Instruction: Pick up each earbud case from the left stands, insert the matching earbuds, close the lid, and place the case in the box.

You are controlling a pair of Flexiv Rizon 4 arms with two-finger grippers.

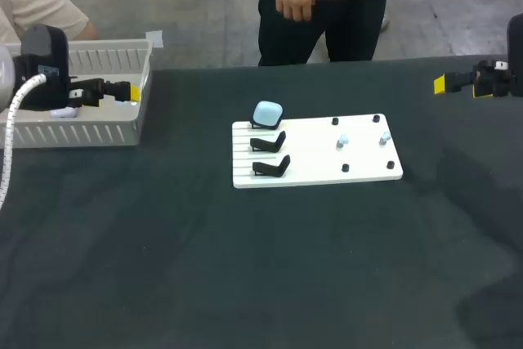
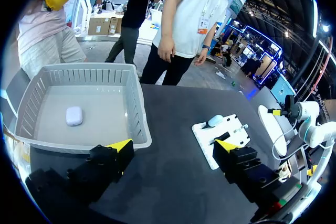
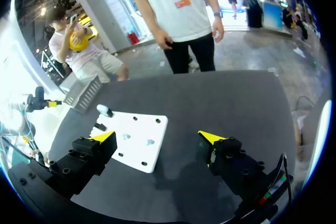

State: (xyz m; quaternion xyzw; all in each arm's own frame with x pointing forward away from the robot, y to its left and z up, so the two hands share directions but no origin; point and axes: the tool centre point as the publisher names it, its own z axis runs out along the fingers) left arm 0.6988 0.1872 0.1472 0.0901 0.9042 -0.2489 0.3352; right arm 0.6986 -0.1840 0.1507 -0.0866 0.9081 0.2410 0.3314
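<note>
Box: grey plastic box with ribbed, slatted walls and a rounded rim, at the left rear of the table.
White case: smooth, pebble-shaped white case, lid shut, lying flat on the box floor.
Board: flat white rectangular board at the table's middle, grooved along its left end.
Stands: three black angled stands in a column on the grooved end.
Blue case: glossy, rounded-square pale blue case, seated on the rearmost stand. The two nearer stands are unoccupied.
Earbuds: two small pale earbuds on the board's right half, among four short black pegs.
Left gripper: left gripper has black fingers with yellow tips spread wide and nothing between them. It hangs over the box's right wall. The white case lies ahead of it inside the box, not touched, and the blue case is well apart from it.
Right gripper: right gripper has its fingers spread wide and holds nothing. It sits at the table's right rear, well apart from the board. The blue case is at the board's far end from it.
Surface: table covered in a matte black, faintly creased sheet.
</note>
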